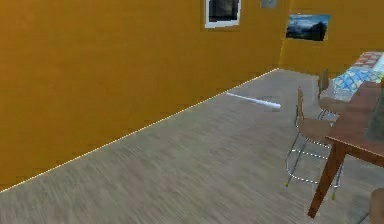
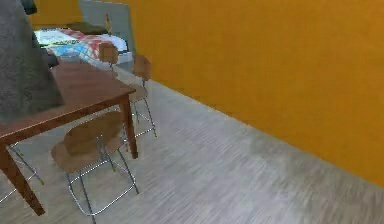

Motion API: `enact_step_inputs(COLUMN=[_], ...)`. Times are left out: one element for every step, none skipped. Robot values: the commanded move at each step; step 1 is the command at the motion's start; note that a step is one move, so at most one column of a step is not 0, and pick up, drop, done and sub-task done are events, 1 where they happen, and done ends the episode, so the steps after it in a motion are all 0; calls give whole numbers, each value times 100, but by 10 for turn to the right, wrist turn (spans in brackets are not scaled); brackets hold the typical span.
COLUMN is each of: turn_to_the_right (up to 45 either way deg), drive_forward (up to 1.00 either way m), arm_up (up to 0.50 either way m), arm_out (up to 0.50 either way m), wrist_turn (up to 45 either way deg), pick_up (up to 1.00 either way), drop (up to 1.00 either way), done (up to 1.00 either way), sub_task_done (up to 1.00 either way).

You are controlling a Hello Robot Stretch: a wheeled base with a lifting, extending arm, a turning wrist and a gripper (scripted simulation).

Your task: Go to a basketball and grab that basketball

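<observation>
**Forward view.** Light is soft, even and moderately bright. The long orange wall (image 1: 110, 70) is lit uniformly across the upper left and centre. The far wall (image 1: 335, 55) at upper right reads a tone deeper. The floor (image 1: 170, 155) is pale and evenly lit. The corner between the two walls leans slightly, an effect of the lens.

**Arm side view.** The same diffuse light falls here. The top of the surface (image 2: 75, 92) is brighter than its side edge and legs, at left of frame.

You have mustard-orange walls (image 1: 100, 70) edged by white skirting (image 1: 150, 125), over a floor (image 1: 200, 150) of grey-beige wood grain in fine streaks. The table (image 2: 70, 90) is reddish brown, and the chairs (image 2: 85, 140) are brown with silvery legs. The bed (image 2: 75, 42) carries a patchwork of red, blue and white.
</observation>
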Motion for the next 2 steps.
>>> enact_step_inputs(turn_to_the_right=[0,-30], drive_forward=[100,0], arm_up=[0,0], arm_out=[0,0], wrist_turn=[0,0], pick_up=[0,0], drop=[0,0], done=[0,0], sub_task_done=[0,0])
